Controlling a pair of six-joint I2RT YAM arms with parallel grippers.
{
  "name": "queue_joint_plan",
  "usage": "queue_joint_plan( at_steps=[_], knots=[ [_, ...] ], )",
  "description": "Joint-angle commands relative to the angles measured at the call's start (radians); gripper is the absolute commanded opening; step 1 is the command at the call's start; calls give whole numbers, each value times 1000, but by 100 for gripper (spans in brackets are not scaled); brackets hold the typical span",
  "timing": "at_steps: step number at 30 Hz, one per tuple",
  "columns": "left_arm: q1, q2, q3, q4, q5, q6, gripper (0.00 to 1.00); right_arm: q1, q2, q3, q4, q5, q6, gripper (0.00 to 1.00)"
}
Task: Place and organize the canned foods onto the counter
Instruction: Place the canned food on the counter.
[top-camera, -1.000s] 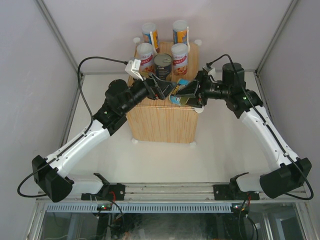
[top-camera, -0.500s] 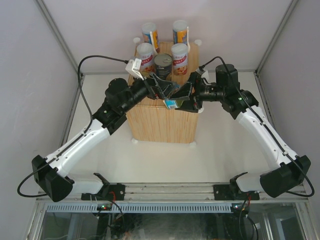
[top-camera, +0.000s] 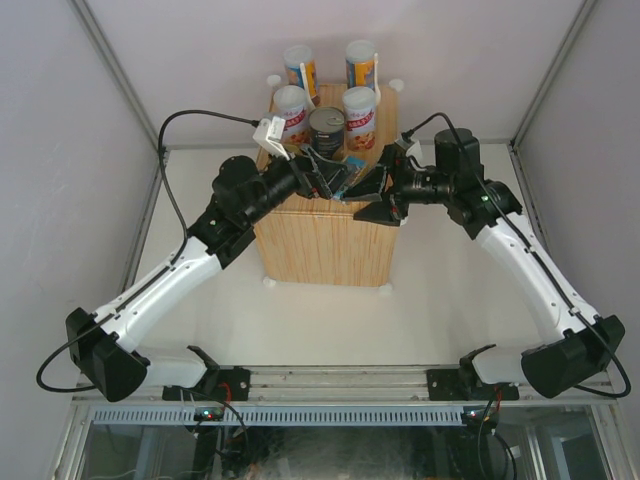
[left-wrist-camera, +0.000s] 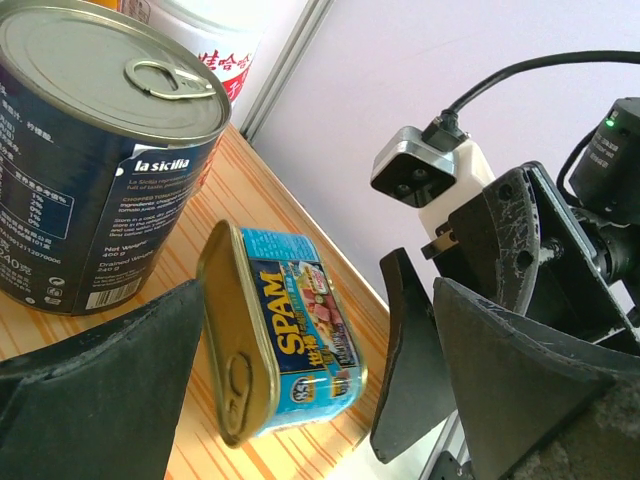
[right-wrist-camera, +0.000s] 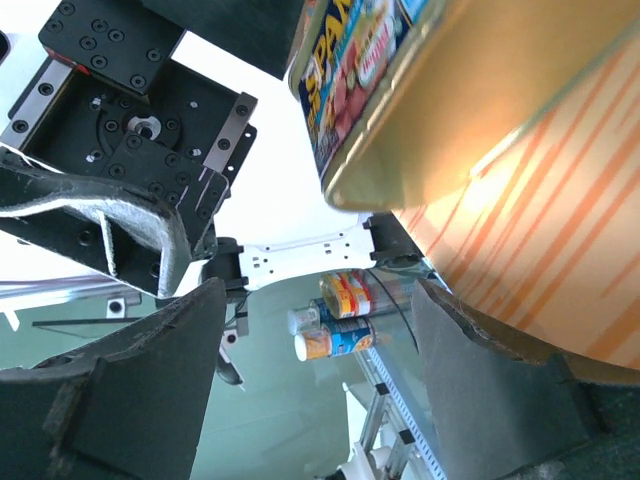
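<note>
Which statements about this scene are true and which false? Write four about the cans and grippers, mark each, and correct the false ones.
1. The dark can stands upright on the counter. True.
2. The SPAM tin lies flat with its lid facing up. False: it stands on its edge, with the pull-tab lid facing sideways.
3. The left gripper is shut on the dark can. False: it is open, with one finger on either side of the SPAM tin.
4. The right gripper is open and holds nothing. True.

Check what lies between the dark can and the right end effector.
The gold-blue Spam tin, on edge on the counter; seen in the left wrist view.
</note>
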Motion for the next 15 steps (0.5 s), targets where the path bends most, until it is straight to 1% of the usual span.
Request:
queue_joint_plan(
  at_steps=[1,4,8,12,15],
  knots=[
    [-4,-21,30,48,-9,10,100,-8,-56,31,-100,77,-88,74],
    [-4,-33,37,24,-25,16,100,2,-75,70,-187,144,-150,73],
    [-3,-41,47,-7,-39,20,100,29,-67,187,-293,276,-239,72],
    [-3,-60,50,-29,-57,12,98,57,-49,272,-333,399,-289,70],
    [-3,-79,61,-56,-83,19,98,100,-6,368,-387,517,-335,70]
  ],
)
